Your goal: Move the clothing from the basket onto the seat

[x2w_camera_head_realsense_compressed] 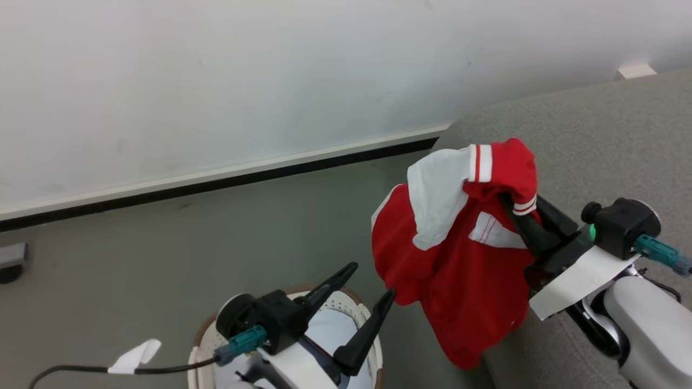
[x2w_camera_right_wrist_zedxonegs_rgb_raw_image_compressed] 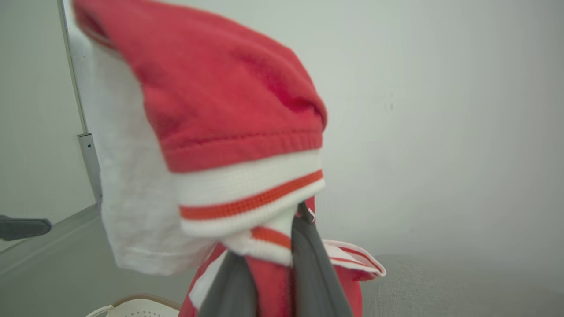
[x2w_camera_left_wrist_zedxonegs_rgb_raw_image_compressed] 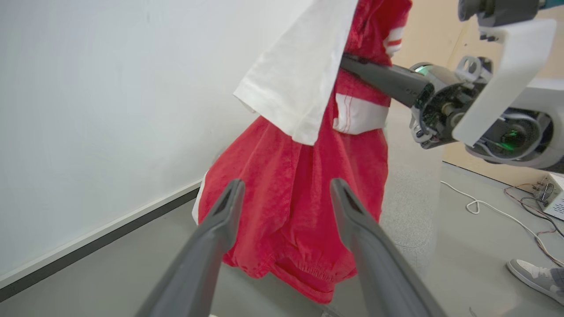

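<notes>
While right tool (x2w_camera_head_realsense_compressed: 513,208) clamps clothing (x2w_camera_head_realsense_compressed: 454,270) over grey floor (x2w_camera_head_realsense_compressed: 216,232) beside the seat (x2w_camera_head_realsense_compressed: 594,151), left tool (x2w_camera_head_realsense_compressed: 373,279) gapes above basket (x2w_camera_head_realsense_compressed: 208,346)

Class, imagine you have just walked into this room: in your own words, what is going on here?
The robot's right pincer is shut on a red and white jersey and holds it up in the air, so the cloth hangs down at the edge of the grey seat. The left pincer is open and holds nothing, above the basket. The jersey is out of the basket but not yet laid on the seat.
</notes>
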Controlling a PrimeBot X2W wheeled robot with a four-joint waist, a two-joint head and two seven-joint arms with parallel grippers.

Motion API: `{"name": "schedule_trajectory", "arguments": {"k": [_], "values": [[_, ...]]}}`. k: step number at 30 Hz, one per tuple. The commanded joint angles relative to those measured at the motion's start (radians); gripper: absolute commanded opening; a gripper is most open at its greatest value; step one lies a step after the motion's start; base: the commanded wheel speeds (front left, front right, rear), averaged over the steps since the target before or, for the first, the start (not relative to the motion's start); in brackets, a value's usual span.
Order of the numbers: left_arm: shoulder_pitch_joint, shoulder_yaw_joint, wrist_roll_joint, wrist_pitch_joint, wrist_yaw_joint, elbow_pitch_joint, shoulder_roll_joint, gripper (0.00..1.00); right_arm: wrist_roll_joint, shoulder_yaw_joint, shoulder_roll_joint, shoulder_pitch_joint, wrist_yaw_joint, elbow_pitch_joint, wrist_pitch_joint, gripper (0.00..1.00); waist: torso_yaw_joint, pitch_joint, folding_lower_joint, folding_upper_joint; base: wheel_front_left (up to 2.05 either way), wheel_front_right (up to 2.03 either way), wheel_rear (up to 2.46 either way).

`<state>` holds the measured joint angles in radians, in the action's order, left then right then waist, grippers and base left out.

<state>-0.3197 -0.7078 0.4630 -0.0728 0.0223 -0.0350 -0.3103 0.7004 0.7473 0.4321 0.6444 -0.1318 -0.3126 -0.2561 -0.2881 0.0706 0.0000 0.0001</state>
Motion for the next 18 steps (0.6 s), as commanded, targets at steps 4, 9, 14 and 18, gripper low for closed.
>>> {"name": "schedule_trajectory", "arguments": {"k": [4,9,14,18], "values": [[-0.025,-0.008,-0.012,-0.001,0.009,-0.017,0.002,1.00,-0.030,-0.078,0.011,-0.010,0.002,0.030,0.005,0.00,-0.025,0.064,0.0000,-0.0001,0.00,0.00,0.00],[-0.058,-0.013,-0.021,0.009,0.020,-0.043,-0.008,1.00,-0.066,-0.223,0.011,0.048,0.002,0.058,0.033,0.00,-0.007,0.147,0.0000,-0.0001,0.00,0.00,0.00],[-0.097,-0.007,-0.028,0.020,0.039,-0.070,-0.035,1.00,-0.111,-0.394,0.021,0.194,0.002,0.038,0.099,0.00,0.026,0.253,0.0000,-0.0001,0.00,0.00,0.00],[-0.127,0.001,-0.029,0.019,0.049,-0.086,-0.053,1.00,-0.178,-0.541,0.047,0.343,0.002,-0.015,0.163,0.00,0.061,0.323,0.0000,-0.0001,0.00,0.00,0.00]]}}
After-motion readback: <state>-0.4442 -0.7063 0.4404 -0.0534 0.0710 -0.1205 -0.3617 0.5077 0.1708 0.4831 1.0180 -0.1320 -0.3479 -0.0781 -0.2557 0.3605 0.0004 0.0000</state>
